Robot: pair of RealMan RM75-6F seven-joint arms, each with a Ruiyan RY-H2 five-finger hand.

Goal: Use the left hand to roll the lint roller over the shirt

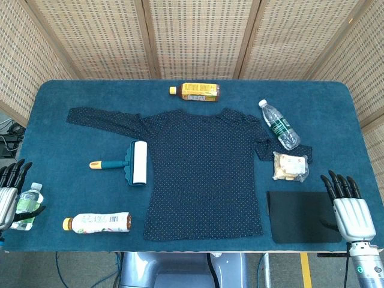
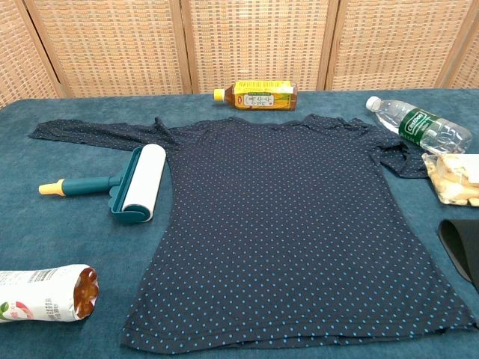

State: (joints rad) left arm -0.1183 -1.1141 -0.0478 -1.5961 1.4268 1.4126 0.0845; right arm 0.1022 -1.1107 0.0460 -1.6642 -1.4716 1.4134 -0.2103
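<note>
A dark navy dotted shirt [image 1: 207, 171] [image 2: 288, 224] lies flat in the middle of the blue table. The lint roller [image 1: 129, 163] [image 2: 123, 187], with a white roll, teal frame and yellow-tipped handle, lies just left of the shirt's side, its handle pointing left. My left hand [image 1: 11, 189] is at the table's left edge, far from the roller, fingers spread and holding nothing. My right hand [image 1: 348, 204] sits at the right front edge, fingers extended and empty. Neither hand shows in the chest view.
A tea bottle [image 1: 195, 91] lies behind the shirt's collar. A water bottle [image 1: 279, 125] and a snack bag [image 1: 290, 166] lie at the right, with a black pad [image 1: 300, 216] in front. A drink bottle [image 1: 99, 222] and a small bottle [image 1: 27, 204] lie front left.
</note>
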